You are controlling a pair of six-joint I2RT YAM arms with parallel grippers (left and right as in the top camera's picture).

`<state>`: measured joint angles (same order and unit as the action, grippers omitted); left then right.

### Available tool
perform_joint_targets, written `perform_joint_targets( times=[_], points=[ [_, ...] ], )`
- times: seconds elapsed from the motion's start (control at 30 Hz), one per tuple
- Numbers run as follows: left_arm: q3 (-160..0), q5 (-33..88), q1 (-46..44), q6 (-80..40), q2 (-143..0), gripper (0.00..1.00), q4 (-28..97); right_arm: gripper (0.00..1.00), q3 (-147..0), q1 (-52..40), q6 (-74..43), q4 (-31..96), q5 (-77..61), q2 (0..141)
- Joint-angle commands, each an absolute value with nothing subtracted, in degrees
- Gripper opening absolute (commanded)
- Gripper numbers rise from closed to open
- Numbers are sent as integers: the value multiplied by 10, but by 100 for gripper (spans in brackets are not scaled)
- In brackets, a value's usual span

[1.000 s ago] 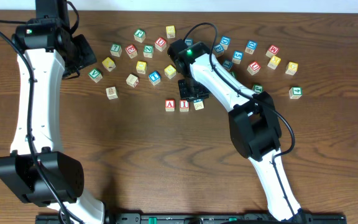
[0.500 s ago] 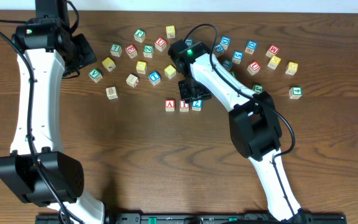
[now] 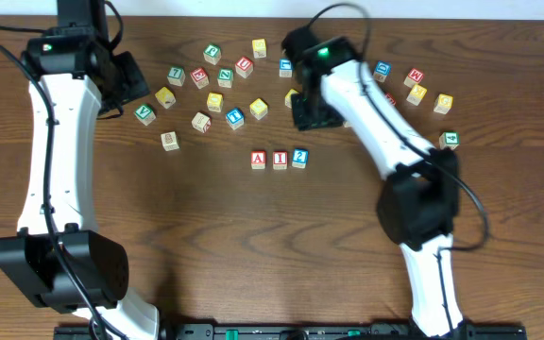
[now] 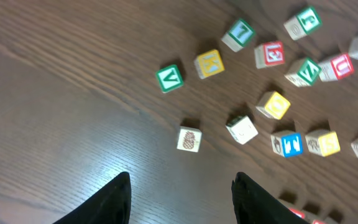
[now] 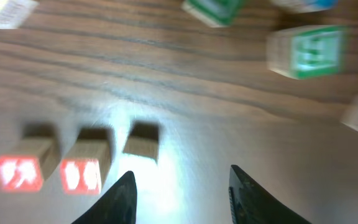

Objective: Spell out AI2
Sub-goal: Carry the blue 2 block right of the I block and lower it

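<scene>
The left gripper [image 4: 182,186] hangs above the far left part of the dark wooden desk [image 3: 206,246], jaws wide apart and empty. Below and beyond it lie loose blocks: a small wooden cube with a green V [image 4: 168,78], a yellow-faced cube [image 4: 209,63] and a pale cube bearing a pineapple picture [image 4: 189,139], each well apart from its neighbours.

The task's pieces sit near the middle of the desk, in a short row parallel to the near edge: the red-lettered wooden A block [image 3: 259,160], the red-lettered I block [image 3: 280,160] and the blue-lettered 2 block [image 3: 299,158], just beside one another with narrow gaps visible in the right wrist view. Read so, the word looks spelled.

These cubes should be light, stiff and not fragile. Their flat faces suit a pinch from above on two opposite sides, letter upward. Being so light, they would probably shift at a slight nudge, and the tight spacing leaves little room for a finger between them.

The desk is smooth, glossy and level, so a block should slide rather than tip. Bare wood stretches toward the near edge.

The right gripper [image 5: 182,186] hovers just beyond the row toward the far edge, jaws spread and holding nothing. More lettered cubes crowd the far right, among them a green-printed cube [image 5: 306,53].
</scene>
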<state>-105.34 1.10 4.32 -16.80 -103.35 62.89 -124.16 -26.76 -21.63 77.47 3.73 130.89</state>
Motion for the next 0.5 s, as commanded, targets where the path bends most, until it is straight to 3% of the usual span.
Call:
perform_joint_targets(
  times=[0.0,0.3,0.47],
  points=[
    [-1048,-7,19,-140,-1031,52,629,39,-1263,-248,-205,796,39,1219],
    [-1048,-11,-8,-138,-1031,52,675,33,-1261,-204,-181,879,5,1142],
    [-1046,-11,-9,-144,-1031,52,688,33,-1193,-195,-170,861,-15,1142]
  ],
)
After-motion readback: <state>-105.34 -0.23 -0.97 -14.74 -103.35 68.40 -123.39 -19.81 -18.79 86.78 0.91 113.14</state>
